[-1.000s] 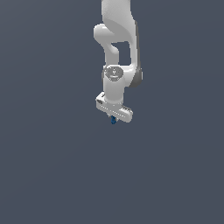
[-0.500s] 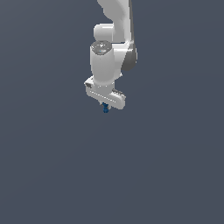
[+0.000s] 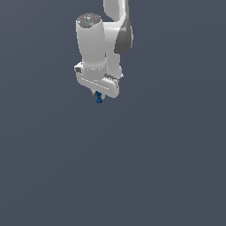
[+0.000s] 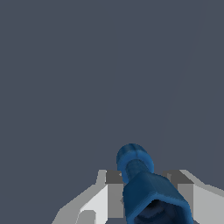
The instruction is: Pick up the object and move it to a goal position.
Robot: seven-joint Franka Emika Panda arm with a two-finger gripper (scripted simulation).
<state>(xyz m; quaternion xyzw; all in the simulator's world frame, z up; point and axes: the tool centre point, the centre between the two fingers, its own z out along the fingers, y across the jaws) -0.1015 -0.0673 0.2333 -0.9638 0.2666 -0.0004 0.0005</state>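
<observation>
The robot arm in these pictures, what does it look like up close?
The arm is glossy white and rounded, with a dark grey patch at one joint and a grey cap on top. Its gripper is a broad white block with short grey-and-white fingers. No cables show.

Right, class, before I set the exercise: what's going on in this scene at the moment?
A simulated white robot arm is carrying a small dark blue object. Its gripper has the jaws closed on the object, which sticks out just below them in the exterior view. In the wrist view the blue object sits between the two fingers. The background is plain dark grey, with no marker or other item visible, so where the goal lies cannot be told.
</observation>
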